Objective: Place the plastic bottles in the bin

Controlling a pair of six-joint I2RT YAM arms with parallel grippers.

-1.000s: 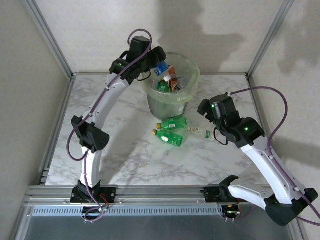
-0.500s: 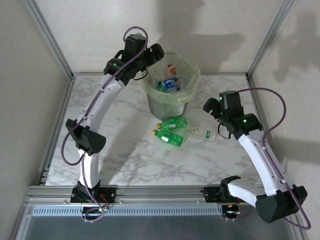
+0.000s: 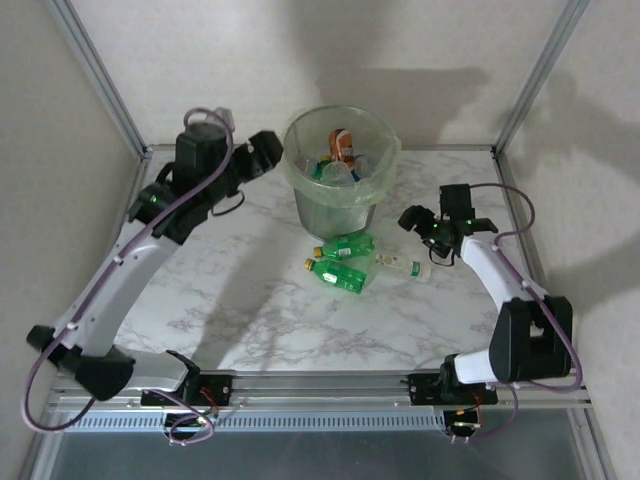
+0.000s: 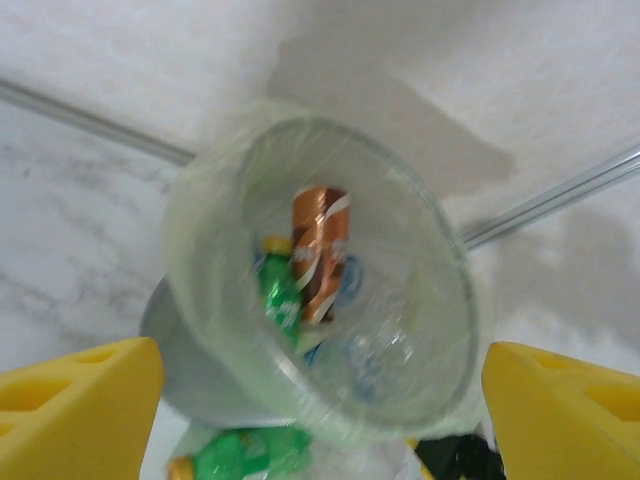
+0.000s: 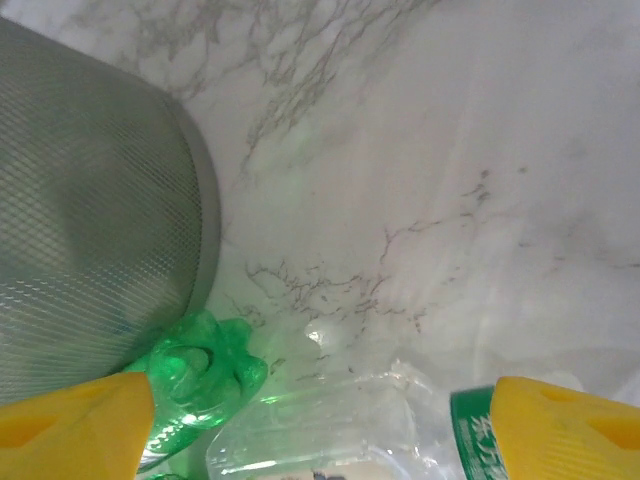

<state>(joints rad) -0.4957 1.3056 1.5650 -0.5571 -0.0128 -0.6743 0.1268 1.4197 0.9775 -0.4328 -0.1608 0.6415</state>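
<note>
Bottles (image 3: 338,162) now lie heaped in the bin (image 3: 300,195). We see the left gripper (image 3: 268,152) drawn back to the bin's left with its fingers spread and empty, where a second ago it hung over the rim carrying one. We judge that drop done. Three remain on the table (image 3: 230,290) just in front of the bin: two green bottles (image 3: 348,243) and a clear bottle (image 5: 330,440). The right gripper (image 3: 415,222) has swung in low over the clear bottle, fingers released either side of it and not yet clamped.
</note>
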